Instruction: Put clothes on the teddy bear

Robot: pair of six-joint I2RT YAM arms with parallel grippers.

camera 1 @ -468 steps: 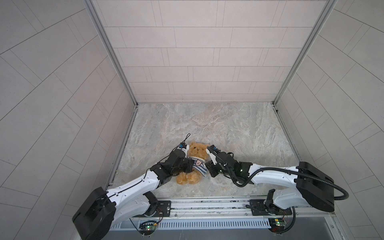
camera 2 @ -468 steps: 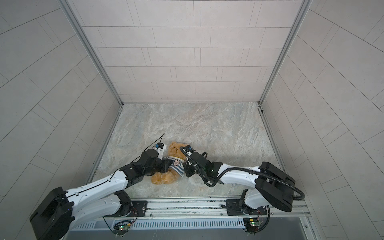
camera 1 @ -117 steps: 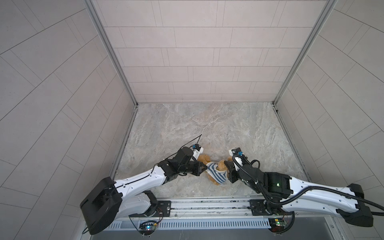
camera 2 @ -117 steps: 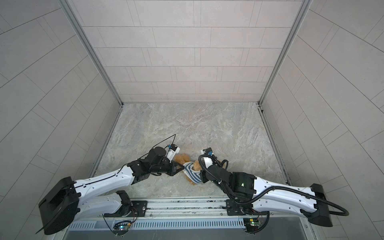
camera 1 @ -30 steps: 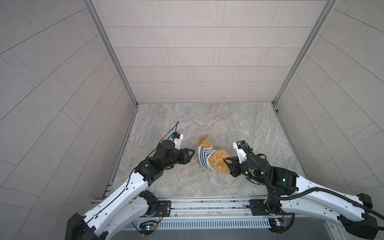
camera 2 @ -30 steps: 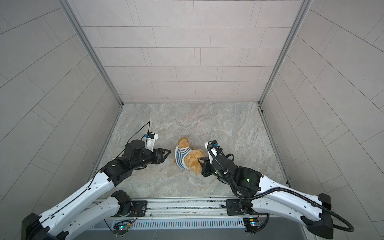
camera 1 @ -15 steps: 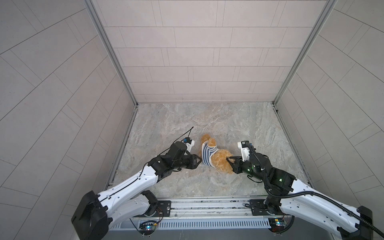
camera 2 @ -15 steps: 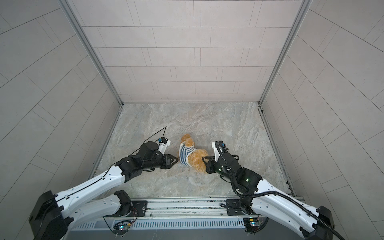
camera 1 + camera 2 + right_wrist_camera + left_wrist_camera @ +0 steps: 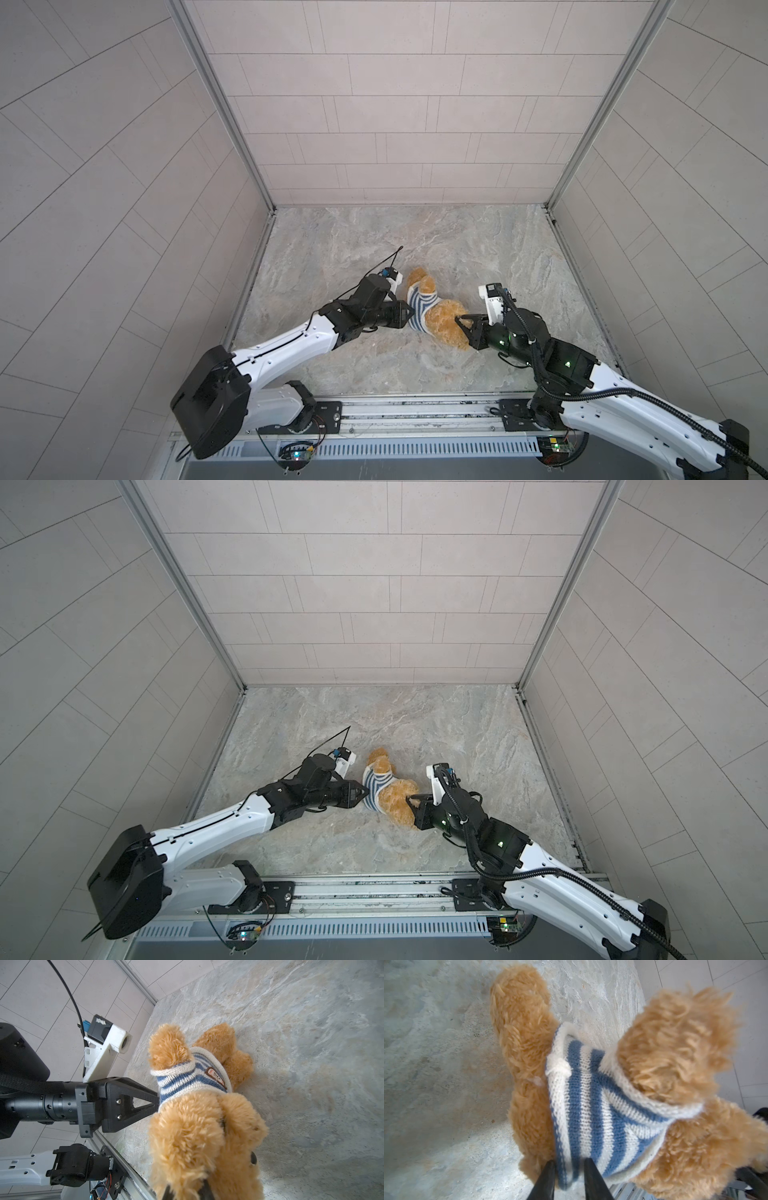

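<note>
Listing one small fluffy golden-brown plush teddy bear [image 9: 446, 322], lying in the lower middle of both top views between my two arms, its torso inside a blue-and-white striped knitted shirt [image 9: 419, 307] that carries a small brown badge [image 9: 216, 1075]. Left gripper [image 9: 568, 1164]: jaws set narrow on either side of the shirt's edge; whether they bite the knit yet, I cannot tell. Right gripper [image 9: 186, 1188]: clenched in the plush at what I take for the bear's head end. Hazards, by my judgement: a tug on the knit could slip the bear free, as my right grip may have nothing firmer than fur; a left pinch that catches pile along with wool would drag the whole bear and not the shirt; the loose knit could stretch or bunch against a limb. Surface: grey marble-patterned tabletop [image 9: 374, 249], matt and flat. Room: pale grey tiled walls [image 9: 395, 104] on three sides, metal corner posts [image 9: 220, 104] at the upper left and upper right, and a slotted mounting rail [image 9: 415, 415] along the bottom edge.
</note>
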